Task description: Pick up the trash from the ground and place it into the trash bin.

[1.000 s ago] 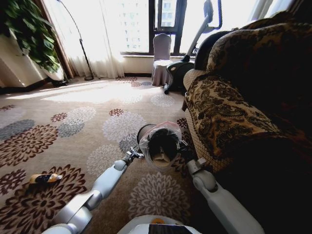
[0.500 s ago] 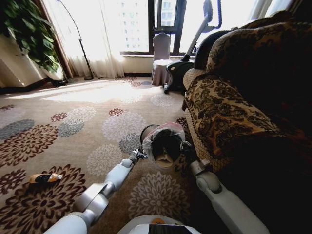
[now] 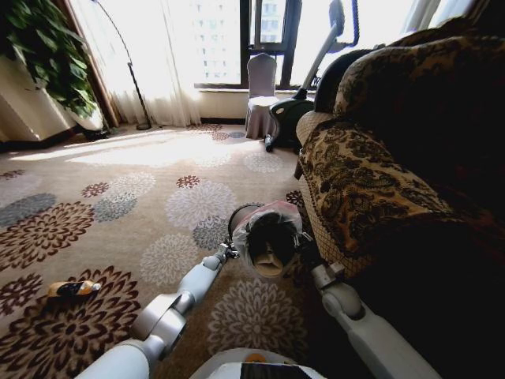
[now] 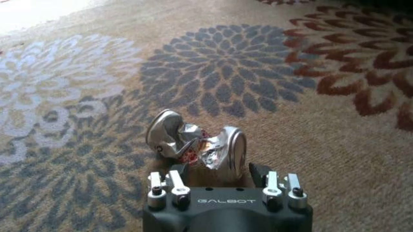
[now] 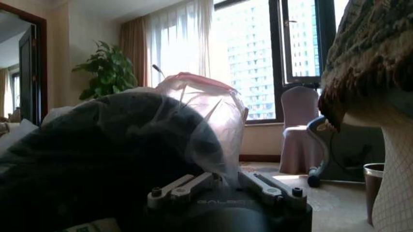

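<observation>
My left gripper (image 4: 216, 168) is closing on a piece of trash, a crushed silver can (image 4: 197, 146) with red print, lying on the flowered carpet. In the head view the left gripper (image 3: 226, 252) sits right beside the rim of the trash bin (image 3: 268, 237), a small dark bin lined with a translucent bag. The bin is off the floor and tilted with its mouth toward me. My right gripper (image 5: 223, 182) is shut on the bin's rim and bag (image 5: 200, 116). More trash, a yellow-orange bottle (image 3: 71, 289), lies on the carpet at the left.
A patterned sofa (image 3: 379, 181) fills the right side, close to the right arm. At the back stand a covered chair (image 3: 262, 95), an exercise machine (image 3: 304, 99), a floor lamp (image 3: 130, 71) and a plant (image 3: 47, 55). Open carpet (image 3: 142, 197) lies left.
My left arm has stretched forward and to the right, lowering its gripper to the can on the carpet. The bin has shifted slightly right and down in the right gripper.
</observation>
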